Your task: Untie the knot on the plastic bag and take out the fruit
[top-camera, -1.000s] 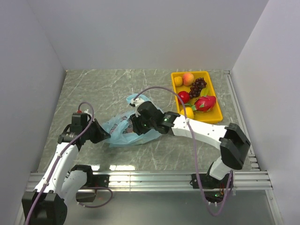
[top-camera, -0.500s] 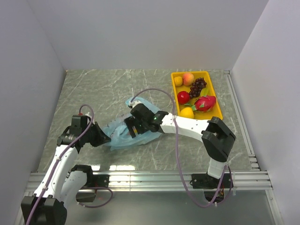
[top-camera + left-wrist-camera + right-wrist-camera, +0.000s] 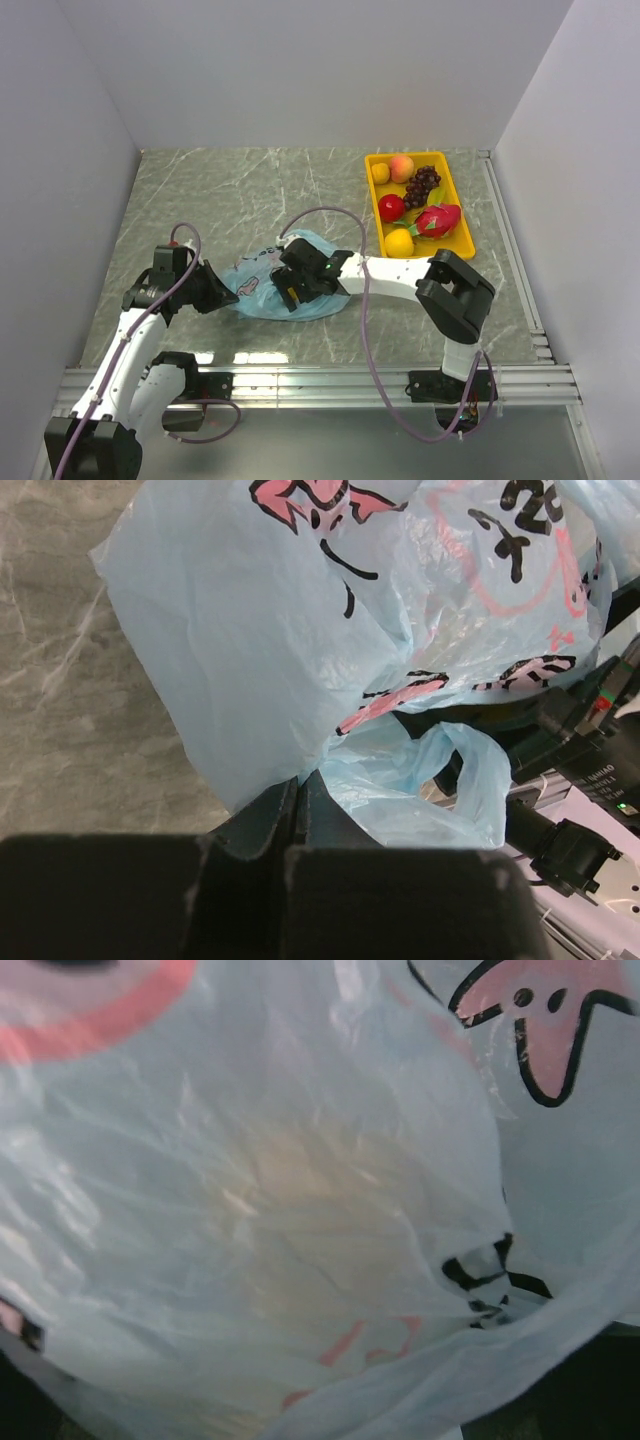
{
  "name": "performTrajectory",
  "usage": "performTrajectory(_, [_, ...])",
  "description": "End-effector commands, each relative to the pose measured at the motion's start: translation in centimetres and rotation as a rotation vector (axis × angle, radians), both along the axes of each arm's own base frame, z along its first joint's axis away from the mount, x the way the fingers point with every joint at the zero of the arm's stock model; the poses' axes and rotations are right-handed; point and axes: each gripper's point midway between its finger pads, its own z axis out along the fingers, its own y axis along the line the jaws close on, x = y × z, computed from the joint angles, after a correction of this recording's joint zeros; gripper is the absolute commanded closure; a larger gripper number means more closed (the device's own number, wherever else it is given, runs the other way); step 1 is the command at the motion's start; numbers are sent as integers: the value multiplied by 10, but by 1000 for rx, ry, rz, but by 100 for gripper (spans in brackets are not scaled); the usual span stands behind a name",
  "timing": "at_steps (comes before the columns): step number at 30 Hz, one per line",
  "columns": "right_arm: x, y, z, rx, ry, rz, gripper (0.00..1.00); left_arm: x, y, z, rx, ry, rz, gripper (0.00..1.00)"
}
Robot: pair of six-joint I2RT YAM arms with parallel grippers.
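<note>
The plastic bag (image 3: 258, 292), thin and light blue with pink and black print, lies crumpled near the front edge of the table (image 3: 200, 200). The left end effector (image 3: 298, 788) is clamped on its left fold. The right end effector (image 3: 290, 292) is against the plastic, its fingers apart. Wide table surface shows behind the bag.

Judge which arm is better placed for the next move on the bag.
Right, probably. The right gripper sits over the middle of the plastic bag, and its camera shows a pale orange shape through the plastic. The left gripper is shut on the bag's edge, best kept as an anchor.
</note>
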Motion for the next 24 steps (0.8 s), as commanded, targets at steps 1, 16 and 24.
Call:
performTrajectory(1, [13, 8, 0, 27, -60, -37, 11, 6, -4, 12, -13, -47, -20, 99])
performTrajectory(16, [26, 14, 29, 187, -146, -137, 63, 9, -1, 13, -1, -47, 4, 99])
performTrajectory(24, [22, 5, 118, 351, -261, -109, 76, 35, 9, 25, 36, -129, 85, 100])
